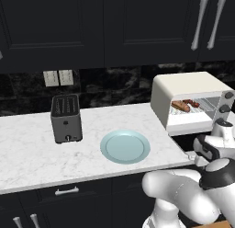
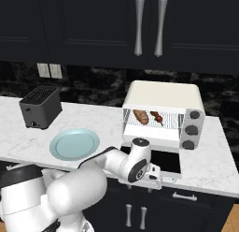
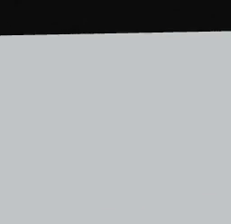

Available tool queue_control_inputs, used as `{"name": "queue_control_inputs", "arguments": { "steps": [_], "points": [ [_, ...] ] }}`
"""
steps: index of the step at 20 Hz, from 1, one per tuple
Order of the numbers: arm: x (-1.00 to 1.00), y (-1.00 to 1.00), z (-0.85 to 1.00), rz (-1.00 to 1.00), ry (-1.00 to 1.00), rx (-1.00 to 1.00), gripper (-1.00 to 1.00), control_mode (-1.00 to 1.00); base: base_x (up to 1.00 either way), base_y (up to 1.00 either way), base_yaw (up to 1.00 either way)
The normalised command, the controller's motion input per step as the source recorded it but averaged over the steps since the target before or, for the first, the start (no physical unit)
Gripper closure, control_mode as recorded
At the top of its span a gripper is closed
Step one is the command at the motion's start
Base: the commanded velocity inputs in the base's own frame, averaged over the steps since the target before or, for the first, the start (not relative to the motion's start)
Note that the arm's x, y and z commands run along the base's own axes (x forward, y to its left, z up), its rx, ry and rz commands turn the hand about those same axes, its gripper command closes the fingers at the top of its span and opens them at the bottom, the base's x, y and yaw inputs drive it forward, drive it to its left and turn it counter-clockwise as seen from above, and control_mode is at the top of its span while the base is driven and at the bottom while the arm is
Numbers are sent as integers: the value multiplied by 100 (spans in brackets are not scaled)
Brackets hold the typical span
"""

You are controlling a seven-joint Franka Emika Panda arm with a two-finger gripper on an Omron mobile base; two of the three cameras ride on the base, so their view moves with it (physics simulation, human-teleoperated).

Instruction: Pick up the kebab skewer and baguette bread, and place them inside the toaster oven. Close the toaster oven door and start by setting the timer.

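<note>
arm bent low at the tabletop [image 2: 28, 137] edge, below the lowered toaster oven door [image 2: 156, 162].
the pincer [image 2: 156, 178] is seen under the door; its opening cannot be told. baguette bread [image 2: 141, 117] and kebab skewer [image 2: 156, 117] are laid on the toaster oven [image 2: 163, 97] rack. no writing is legible.

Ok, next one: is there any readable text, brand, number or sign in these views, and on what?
None can be read.
toaster oven: its three side knobs show no numbers or marks that can be made out.
slot toaster: plain dark grey, with a small front knob and no brand showing.
wall outlets: blank plates.
plate, counter, upper cabinets: no lettering.
</note>
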Motion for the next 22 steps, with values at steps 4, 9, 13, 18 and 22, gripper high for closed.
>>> {"name": "queue_control_inputs", "arguments": {
  "steps": [4, 9, 13, 18, 22],
  "points": [
    [41, 2, -26, 0, -3, 0, -100, -100, 0, 0, 0],
    [68, 10, 1, 0, -8, 0, -100, -100, 0, 0, 0],
    [96, 37, 29, 0, -10, 0, -100, -100, 0, 0, 0],
    [100, 48, 54, 0, -16, 1, -100, -100, 0, 0, 0],
    [100, 68, 48, 0, -27, 0, -100, -100, 0, 0, 0]
  ]
}}
